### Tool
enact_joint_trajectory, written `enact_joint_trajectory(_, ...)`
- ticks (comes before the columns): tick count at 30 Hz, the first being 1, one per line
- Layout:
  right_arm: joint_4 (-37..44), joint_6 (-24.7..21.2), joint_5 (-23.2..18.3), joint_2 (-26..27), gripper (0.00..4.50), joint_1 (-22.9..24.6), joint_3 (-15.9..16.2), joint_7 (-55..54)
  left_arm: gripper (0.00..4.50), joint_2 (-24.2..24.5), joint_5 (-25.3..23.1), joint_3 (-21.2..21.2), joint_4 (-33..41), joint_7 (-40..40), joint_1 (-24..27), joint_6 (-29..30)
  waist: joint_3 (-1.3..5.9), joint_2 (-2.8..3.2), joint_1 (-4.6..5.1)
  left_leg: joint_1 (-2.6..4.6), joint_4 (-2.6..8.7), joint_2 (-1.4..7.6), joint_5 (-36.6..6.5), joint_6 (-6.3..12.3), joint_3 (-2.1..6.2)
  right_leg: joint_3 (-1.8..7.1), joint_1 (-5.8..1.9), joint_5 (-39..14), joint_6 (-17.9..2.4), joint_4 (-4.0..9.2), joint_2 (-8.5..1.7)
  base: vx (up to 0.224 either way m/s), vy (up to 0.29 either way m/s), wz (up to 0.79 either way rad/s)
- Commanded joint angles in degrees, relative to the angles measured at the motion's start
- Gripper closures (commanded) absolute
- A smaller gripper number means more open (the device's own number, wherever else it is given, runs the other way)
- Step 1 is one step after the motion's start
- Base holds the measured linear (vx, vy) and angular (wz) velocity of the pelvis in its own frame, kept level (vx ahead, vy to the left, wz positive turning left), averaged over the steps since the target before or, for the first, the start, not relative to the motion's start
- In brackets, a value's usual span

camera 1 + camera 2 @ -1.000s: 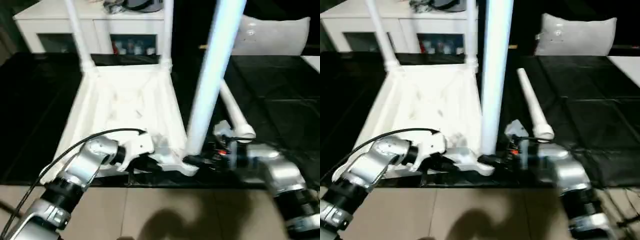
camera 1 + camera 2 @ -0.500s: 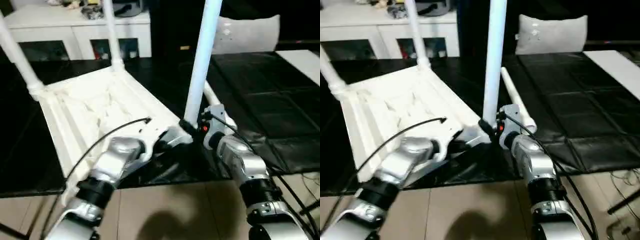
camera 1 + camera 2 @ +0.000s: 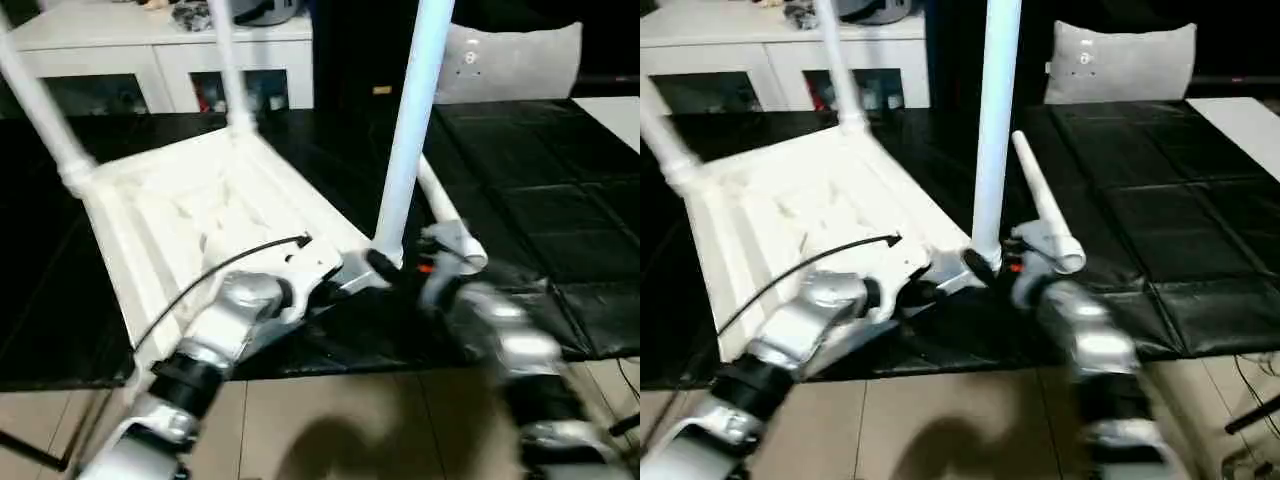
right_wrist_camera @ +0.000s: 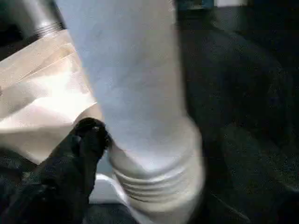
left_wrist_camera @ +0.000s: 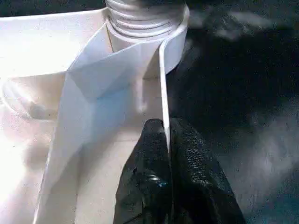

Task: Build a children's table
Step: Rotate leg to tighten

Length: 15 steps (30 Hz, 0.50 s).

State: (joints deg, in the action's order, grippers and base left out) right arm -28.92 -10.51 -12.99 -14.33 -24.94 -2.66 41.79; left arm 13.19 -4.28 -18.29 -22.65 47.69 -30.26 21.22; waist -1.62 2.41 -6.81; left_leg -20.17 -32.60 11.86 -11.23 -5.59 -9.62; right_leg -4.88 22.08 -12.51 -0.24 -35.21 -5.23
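Your left gripper (image 5: 167, 135) pinched on upturned table (image 3: 190, 215) rim, right gripper (image 3: 1005, 268) beside upright leg (image 3: 995, 130), grip unclear

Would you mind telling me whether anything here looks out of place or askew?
One thing stands out: a loose table leg lies flat on the black mat to the right of the upturned tabletop, not fitted in a socket, while three legs stand upright in corners. The tabletop also sits skewed to the mat's edge.

three upright legs (image 3: 405, 140) ring the upturned table top (image 3: 190, 215), its ribbed middle open between them; a loose leg (image 3: 1045, 215) lies just beside the near corner on the black mat (image 3: 1160, 200)
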Motion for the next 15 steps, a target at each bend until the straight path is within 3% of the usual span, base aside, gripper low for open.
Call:
enact_joint_trajectory(1, 2.2, 0.0, -0.5, -1.1, 0.10, 0.3, 0.8, 3.7, 4.50, 1.6, -1.3, -2.3, -0.8, 2.7, 1.2, -0.7, 2.73, -0.66, -0.36, -0.47, 3.15, 0.96, -6.0, 4.58, 0.07, 2.55, -3.11, -3.9, -11.2, 4.23, -3.02, 0.000, 0.000, 0.00)
enact_joint_trajectory(10, 6.2, -1.7, -2.6, -8.4, 0.10, 1.4, 4.9, 19.1, 4.50, 8.9, -1.6, -6.7, 0.1, 14.0, 2.2, -7.5, 2.82, -0.86, -0.78, -0.41, 2.96, 1.12, -5.2, 5.62, 0.00, 2.47, -3.04, -2.0, -12.9, 3.85, -3.04, 0.000, 0.000, 0.00)
enact_joint_trajectory(15, 5.9, -2.3, -2.6, -9.3, 0.47, 0.7, 6.4, 23.0, 4.50, 11.1, -0.9, -7.8, 1.4, 18.4, 2.4, -7.9, 2.83, -0.88, -1.70, -0.11, 3.00, 1.42, -5.5, 5.25, -0.12, 2.60, -2.69, -3.1, -13.2, 3.66, -3.14, 0.000, 0.000, 0.00)
